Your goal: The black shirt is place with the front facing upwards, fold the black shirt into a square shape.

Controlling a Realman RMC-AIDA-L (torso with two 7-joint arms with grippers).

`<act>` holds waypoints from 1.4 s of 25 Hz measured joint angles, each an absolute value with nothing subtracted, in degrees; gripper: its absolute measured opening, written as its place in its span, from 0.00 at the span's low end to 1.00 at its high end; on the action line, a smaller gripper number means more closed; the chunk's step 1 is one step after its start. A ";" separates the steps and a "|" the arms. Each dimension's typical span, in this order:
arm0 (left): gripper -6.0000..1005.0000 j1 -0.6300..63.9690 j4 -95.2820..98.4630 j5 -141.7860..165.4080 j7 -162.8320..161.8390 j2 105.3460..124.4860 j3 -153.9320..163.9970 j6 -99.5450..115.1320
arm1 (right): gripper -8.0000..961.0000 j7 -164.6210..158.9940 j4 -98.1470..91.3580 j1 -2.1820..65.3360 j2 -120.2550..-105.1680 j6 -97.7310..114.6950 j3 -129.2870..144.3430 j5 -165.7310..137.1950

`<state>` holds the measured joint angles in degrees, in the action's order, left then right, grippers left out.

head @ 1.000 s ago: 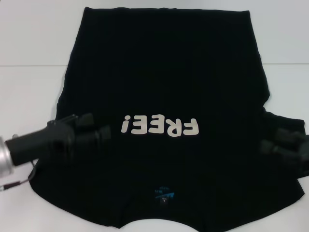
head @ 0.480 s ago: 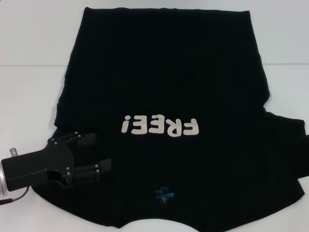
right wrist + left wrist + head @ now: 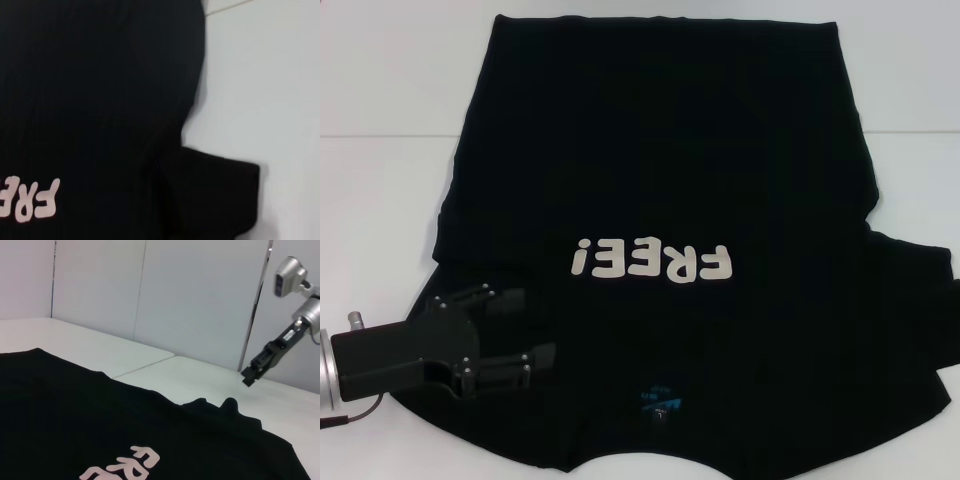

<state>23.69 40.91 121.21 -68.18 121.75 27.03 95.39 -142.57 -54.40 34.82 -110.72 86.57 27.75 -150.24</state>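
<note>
The black shirt (image 3: pixel 660 150) lies flat on the white table, front up, with its neck towards me. Its pale "FREE!" lettering (image 3: pixel 653 262) reads upside down, and the blue neck label (image 3: pixel 660 403) is near the front edge. My left gripper (image 3: pixel 525 328) is open and empty just over the shirt's left shoulder. My right gripper is out of the head view; it shows far off in the left wrist view (image 3: pixel 248 378), raised above the table beyond the shirt (image 3: pixel 75 415). The right wrist view shows the shirt's side (image 3: pixel 90 100) and right sleeve (image 3: pixel 215 190).
The white table (image 3: pixel 380 200) has a seam line running across it at mid depth. Bare table shows to the left and right of the shirt. A pale wall (image 3: pixel 200 300) stands behind the table.
My left gripper has drawn back towards me, staying open. My right gripper, over the right sleeve a second ago, has left the head view.
</note>
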 joint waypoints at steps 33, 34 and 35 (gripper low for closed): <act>0.84 23.77 40.45 121.82 -67.32 122.12 27.25 92.60 | 0.84 -142.75 -39.99 39.43 -111.03 72.23 36.19 -151.18; 0.84 23.78 40.43 121.82 -67.32 122.17 27.25 92.51 | 0.80 -142.75 -39.99 39.43 -110.98 72.21 36.19 -151.18; 0.84 23.81 40.42 121.82 -67.32 122.21 27.25 92.48 | 0.77 -142.76 -39.99 39.45 -110.94 72.18 36.20 -151.18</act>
<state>23.81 40.42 121.82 -67.32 122.21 27.25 92.48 -142.76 -39.99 39.45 -110.94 72.18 36.20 -151.18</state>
